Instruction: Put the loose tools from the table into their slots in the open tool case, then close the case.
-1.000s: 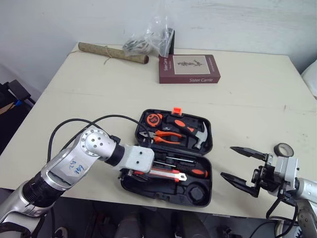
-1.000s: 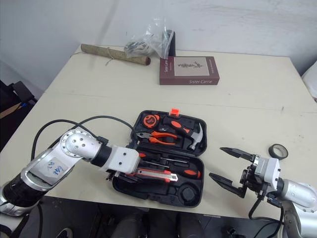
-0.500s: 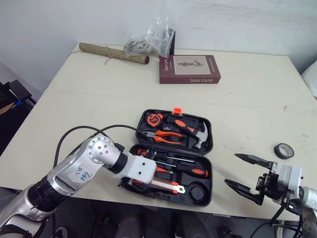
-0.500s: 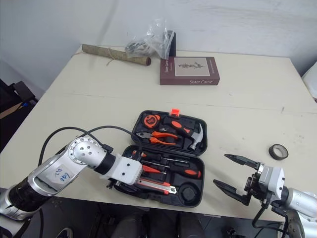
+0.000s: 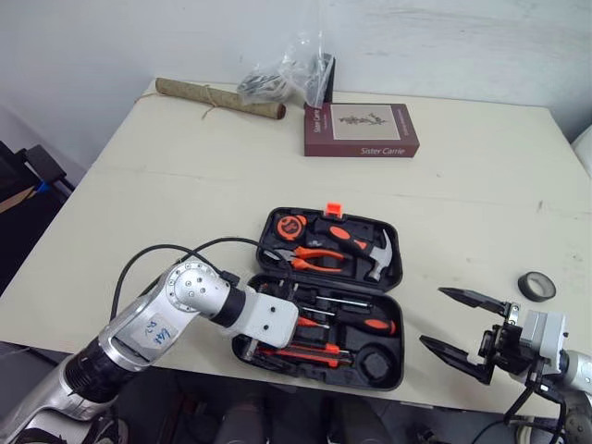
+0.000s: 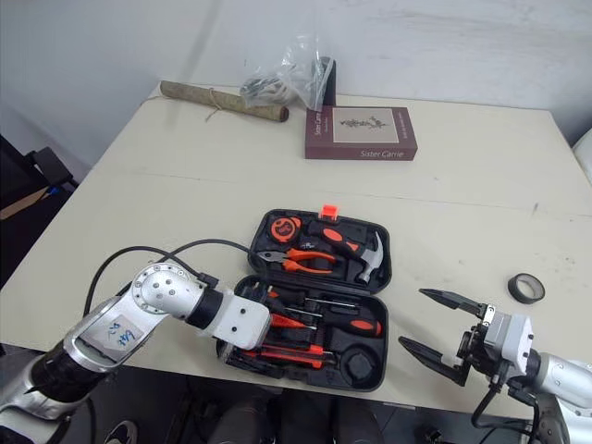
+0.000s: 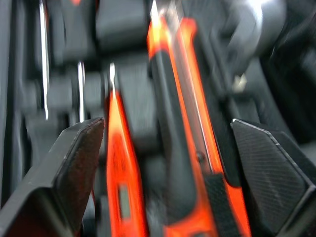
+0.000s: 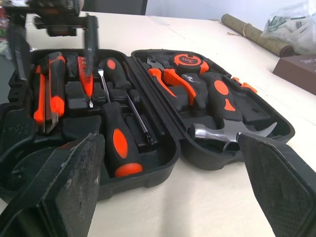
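left claw spread over the knife slot, right claw gaping at the counter edge

the left claw (image 7: 165, 123) is hanging released, its two black fingers (image 7: 74, 168) standing wide apart over the 7 o'clock corner of the tool case (image 8: 148, 175). between them the orange-and-black utility knife (image 7: 185, 113) is lying in its moulded slot, beside a slim orange-handled tool (image 7: 116, 148). neither finger is touching either one. the right claw (image 5: 435, 316) is also spreading wide and gripping nothing, hovering at the case's 4 o'clock, just inside the near edge of the counter (image 5: 185, 203).

the case is lying open flat, hard black plastic with rounded corners, its near half almost reaching the counter's 6 o'clock edge. a hammer (image 5: 375, 254), pliers (image 5: 314, 259) and a round tape measure (image 5: 291, 223) are sitting in the far half. screwdrivers (image 5: 356, 319) are sitting in the near half, where a round recess (image 5: 375, 359) is showing bare plastic.

a black tape roll (image 5: 536, 286) is lying loose at the case's 3 o'clock, well apart from it. smooth cream counter is stretching open toward 12 o'clock, where a maroon book (image 5: 361, 129), a rolled mat (image 5: 217, 97) and a crinkled clear bag (image 5: 287, 74) are resting near the far edge.
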